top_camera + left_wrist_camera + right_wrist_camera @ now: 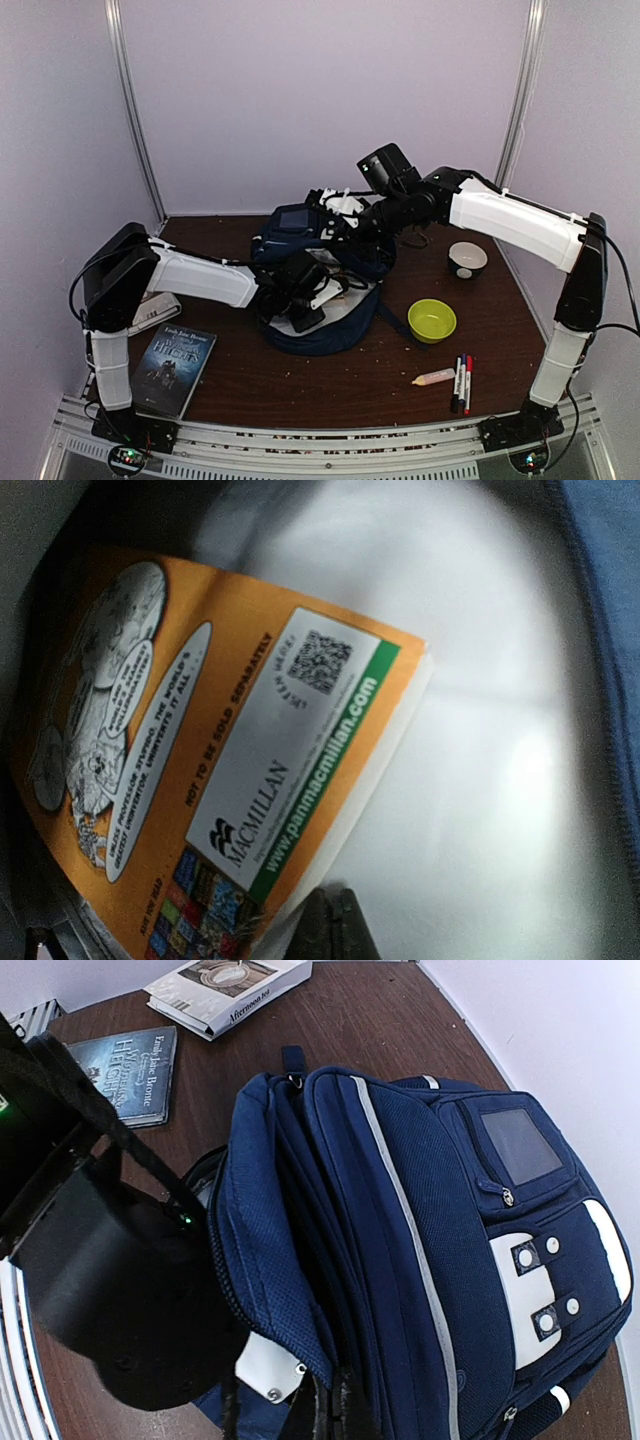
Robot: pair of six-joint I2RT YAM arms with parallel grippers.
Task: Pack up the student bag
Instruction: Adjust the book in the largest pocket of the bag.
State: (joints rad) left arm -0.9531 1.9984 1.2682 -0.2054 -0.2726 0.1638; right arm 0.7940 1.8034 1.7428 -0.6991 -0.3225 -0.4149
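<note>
Two grippers are tending the student bag (400, 1210): right gripper (322, 1415) pinching its mouth open for left gripper (335, 925) inside, beside an orange book (200, 780) (grip unclear).

The orange booklet (230, 760) reads "MACMILLAN" and "www.panmacmillan.com".

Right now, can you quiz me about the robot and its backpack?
1. True or false: the green bowl sits inside the student bag.
2. What colour is the booklet inside the bag? A orange, B purple, C pink.
3. Which arm reaches into the bag?
Key: 1 false, it is outside the bag; 2 A; 3 the left arm.
</note>
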